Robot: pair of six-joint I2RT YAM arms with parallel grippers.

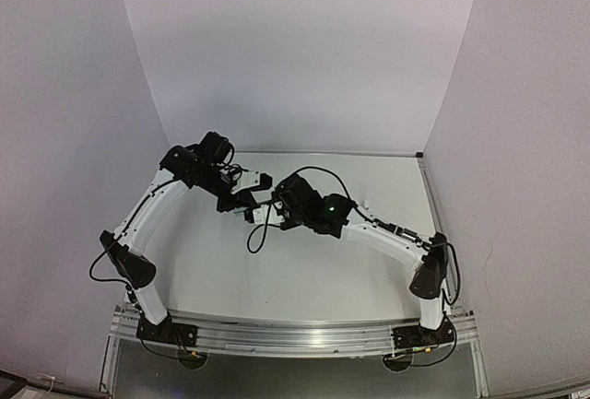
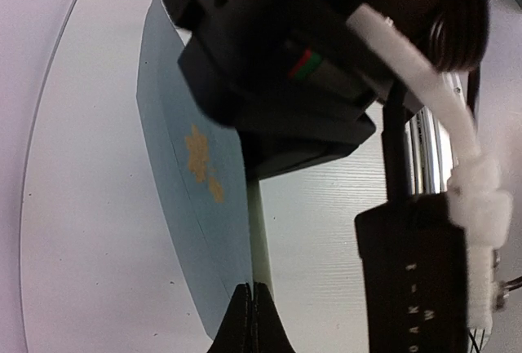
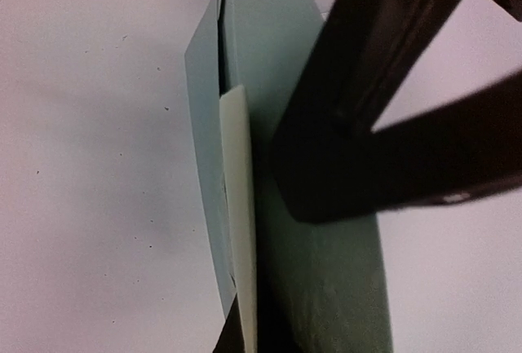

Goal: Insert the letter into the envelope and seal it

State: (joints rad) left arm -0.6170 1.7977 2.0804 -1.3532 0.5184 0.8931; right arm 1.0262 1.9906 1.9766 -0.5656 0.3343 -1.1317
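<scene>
The pale teal envelope (image 2: 192,206), with gold marks on it, is held on edge above the white table. My left gripper (image 2: 251,314) is shut on its lower edge. A cream strip of the letter (image 2: 261,243) shows beside it. In the right wrist view the letter (image 3: 236,222) stands between the envelope's two teal layers (image 3: 326,288), and my right gripper (image 3: 243,338) is shut on the letter's near end. The left arm's dark fingers (image 3: 367,133) cross the envelope there. From above, both grippers (image 1: 241,203) (image 1: 269,205) meet mid-table and hide the paper.
White walls (image 1: 304,49) enclose the table on three sides. The table's back edge (image 1: 304,152) lies well beyond the grippers. A black cable (image 1: 253,238) hangs from the right arm over the table. The right arm's black wrist (image 2: 277,68) fills the top of the left wrist view.
</scene>
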